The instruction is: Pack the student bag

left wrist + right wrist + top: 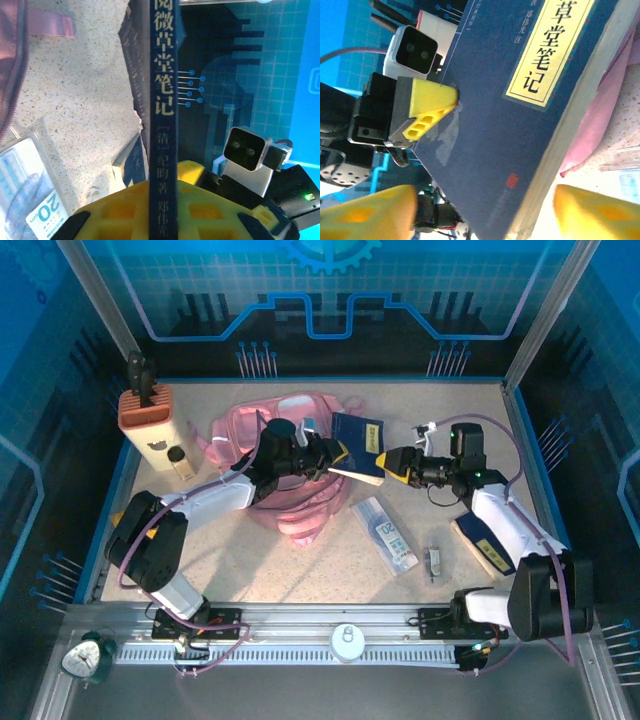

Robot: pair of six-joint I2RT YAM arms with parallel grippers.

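The pink student bag (255,440) lies on the table left of centre, partly under my left arm; its fabric also shows in the left wrist view (10,65) and the right wrist view (605,115). My left gripper (335,453) (162,200) is shut on a dark blue book (360,435) (162,100) and holds it on edge just right of the bag, spine between the yellow fingers. My right gripper (395,462) (485,212) is open at the book's right side, its yellow fingers (370,212) wide apart around the book's lower corner (520,165).
A clear packet marked 20 (385,532) (30,190), a small clip-like item (432,562) and a second dark blue book (482,545) lie near the right arm. An orange pen holder (145,410) and a small bottle (178,462) stand at the left.
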